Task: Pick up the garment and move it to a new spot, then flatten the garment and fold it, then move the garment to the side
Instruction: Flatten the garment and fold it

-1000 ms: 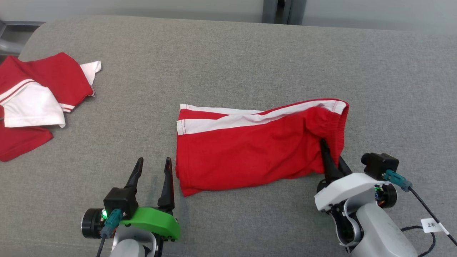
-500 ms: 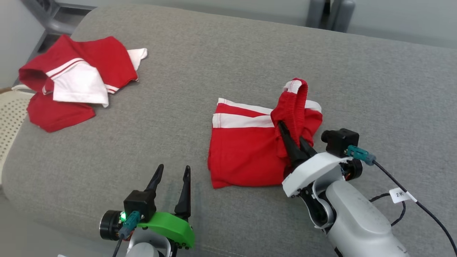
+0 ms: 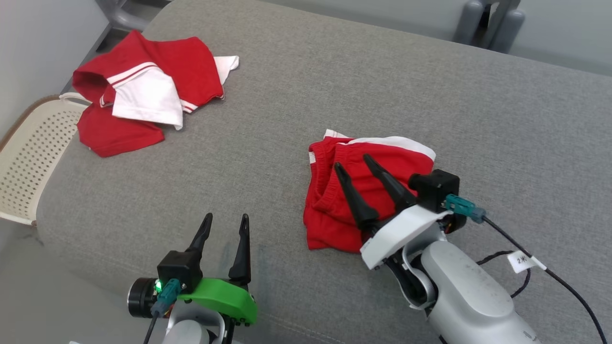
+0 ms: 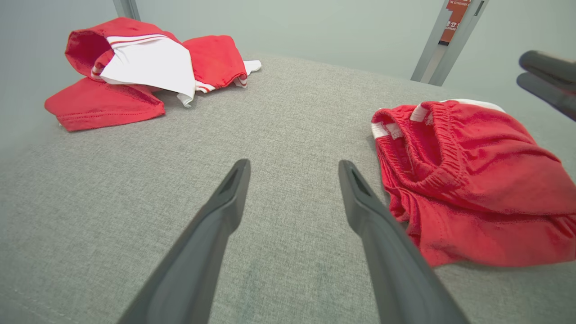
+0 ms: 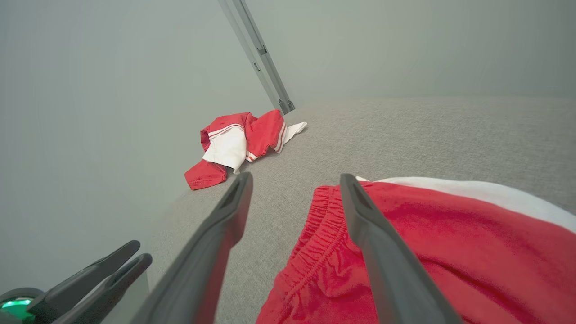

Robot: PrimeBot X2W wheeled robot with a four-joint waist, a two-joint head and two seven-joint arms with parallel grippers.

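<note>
Right end effector (image 3: 351,161) is released: fingers spread, nothing between them, poised over the red garment (image 3: 330,224). Garment lies doubled over and bunched mid-way across the grey cushion (image 3: 478,95), elastic waistband on top. Left end effector (image 3: 226,216) is also spread and empty over bare fabric near it; a red-and-white pile (image 3: 143,91) sits well apart at the far left corner.

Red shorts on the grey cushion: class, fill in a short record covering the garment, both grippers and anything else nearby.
garment: red shorts, folded double, elastic waistband on top
surface: grey cushion
right gripper: open, above the shorts
left gripper: open, above bare cushion, apart from the shorts
also there: crumpled red and white garment, far left
</note>
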